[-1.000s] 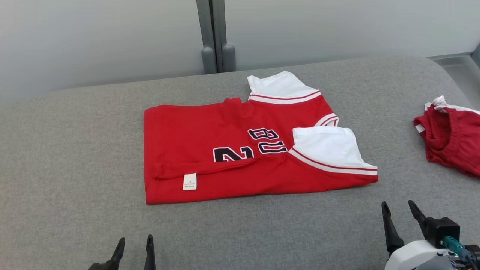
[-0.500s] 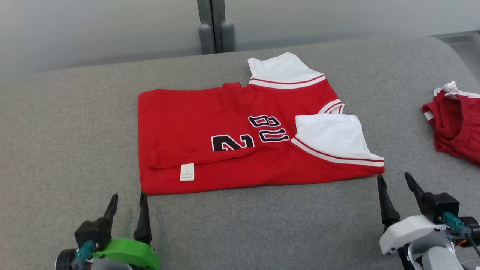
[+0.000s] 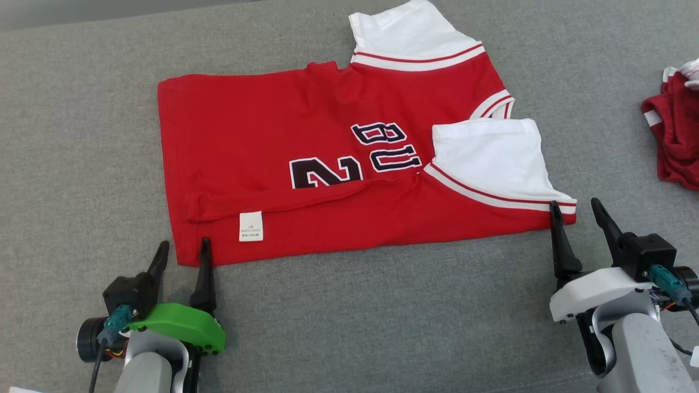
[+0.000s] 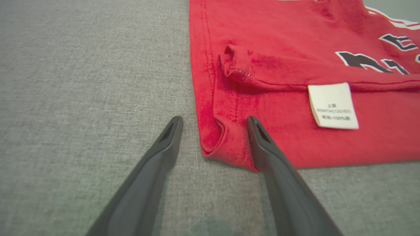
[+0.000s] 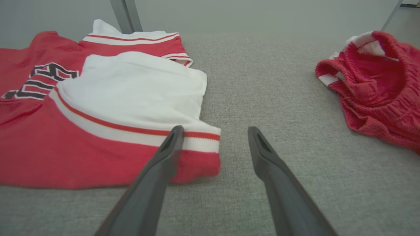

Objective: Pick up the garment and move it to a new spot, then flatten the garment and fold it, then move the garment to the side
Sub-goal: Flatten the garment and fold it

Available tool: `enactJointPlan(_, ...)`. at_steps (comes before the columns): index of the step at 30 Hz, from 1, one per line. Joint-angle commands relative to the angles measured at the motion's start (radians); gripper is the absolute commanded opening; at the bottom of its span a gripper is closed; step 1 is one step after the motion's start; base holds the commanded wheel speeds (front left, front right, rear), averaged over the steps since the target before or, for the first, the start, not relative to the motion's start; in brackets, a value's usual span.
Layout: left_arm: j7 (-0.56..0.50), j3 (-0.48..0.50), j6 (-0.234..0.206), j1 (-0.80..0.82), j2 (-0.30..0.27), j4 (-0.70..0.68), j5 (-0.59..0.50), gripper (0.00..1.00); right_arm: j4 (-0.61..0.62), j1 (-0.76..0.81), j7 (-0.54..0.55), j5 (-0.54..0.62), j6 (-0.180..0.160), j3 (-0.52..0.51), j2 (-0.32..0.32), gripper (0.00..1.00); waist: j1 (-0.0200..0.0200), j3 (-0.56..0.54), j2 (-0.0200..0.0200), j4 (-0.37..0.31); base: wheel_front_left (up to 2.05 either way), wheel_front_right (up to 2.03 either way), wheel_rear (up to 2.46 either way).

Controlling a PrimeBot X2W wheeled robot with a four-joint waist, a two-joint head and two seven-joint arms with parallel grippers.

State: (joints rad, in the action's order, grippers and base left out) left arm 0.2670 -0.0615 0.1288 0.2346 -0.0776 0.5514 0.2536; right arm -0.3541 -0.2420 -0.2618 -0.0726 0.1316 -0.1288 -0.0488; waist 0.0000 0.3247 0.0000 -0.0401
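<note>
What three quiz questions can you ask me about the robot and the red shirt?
1. True or false: the left gripper is shut on the red shirt.
2. Pick one: where is the crumpled red garment? A: on top of the shirt. B: apart from the shirt, off to the robot's right. C: under the shirt.
3. Fill the gap: the small label near the shirt's near edge is ____.

Key
1. False: its jaws stand open, one on each side of the shirt's near left corner.
2. B.
3. White.
</note>
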Motion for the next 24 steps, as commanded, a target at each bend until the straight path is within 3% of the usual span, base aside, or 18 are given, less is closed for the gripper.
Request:
enactJointPlan(1, -0.006, -0.002, 0.003, 0.01, -0.004, 0.026, 0.0, 1.0, -0.014, -0.013, -0.004, 0.002, -0.002, -0.003, -0.004, 1.0, 0.0, 0.027, 0.0, -0.009, 0.0, 0.0, 0.0)
enactJointPlan(11, -0.016, -0.038, 0.001, 0.019, -0.014, 0.086, -0.001, 1.0, -0.165, -0.048, 0.002, -0.003, -0.001, 0.034, -0.002, 1.0, 0.0, 0.041, 0.0, 0.01, 0.0, 0.0, 0.0)
enactJointPlan(12, -0.017, -0.052, 0.001, 0.018, -0.013, 0.099, 0.004, 1.0, -0.184, -0.05, 0.003, -0.003, -0.001, 0.043, -0.001, 0.93, 0.0, 0.04, 0.0, 0.012, 0.0, 0.0, 0.0)
enactJointPlan(13, -0.019, -0.066, 0.001, 0.016, -0.014, 0.112, 0.011, 1.0, -0.199, -0.051, 0.005, -0.002, -0.001, 0.051, 0.002, 0.43, 0.0, 0.038, 0.0, 0.013, 0.0, 0.0, 0.0)
enactJointPlan(14, -0.019, -0.078, 0.001, 0.014, -0.014, 0.123, 0.015, 1.0, -0.213, -0.049, 0.005, -0.003, -0.001, 0.056, 0.002, 0.31, 0.0, 0.036, 0.0, 0.014, 0.0, 0.0, 0.0)
enactJointPlan(15, -0.019, -0.093, 0.001, 0.012, -0.013, 0.135, 0.022, 0.86, -0.221, -0.049, 0.006, -0.006, -0.001, 0.059, 0.003, 0.12, 0.0, 0.035, 0.0, 0.015, 0.0, 0.0, 0.0)
enactJointPlan(16, -0.02, -0.11, 0.002, 0.01, -0.01, 0.15, 0.031, 0.68, -0.231, -0.047, 0.006, -0.006, -0.001, 0.062, 0.004, 0.0, 0.0, 0.032, 0.0, 0.016, 0.0, 0.0, 0.0)
enactJointPlan(18, -0.023, -0.139, 0.004, 0.011, -0.01, 0.167, 0.042, 0.29, -0.248, -0.042, 0.007, -0.011, 0.0, 0.063, 0.003, 0.0, 0.0, 0.028, 0.0, 0.018, 0.0, 0.0, 0.0)
enactJointPlan(19, -0.023, -0.153, 0.005, 0.011, -0.01, 0.175, 0.05, 0.0, -0.253, -0.041, 0.007, -0.013, 0.0, 0.063, 0.001, 0.0, 0.0, 0.026, 0.0, 0.018, 0.0, 0.0, 0.0)
enactJointPlan(24, -0.024, -0.183, 0.004, 0.021, -0.027, 0.188, 0.089, 0.0, -0.255, -0.031, 0.009, -0.028, -0.001, 0.073, 0.0, 0.0, 0.0, 0.012, 0.0, 0.02, 0.0, 0.0, 0.0)
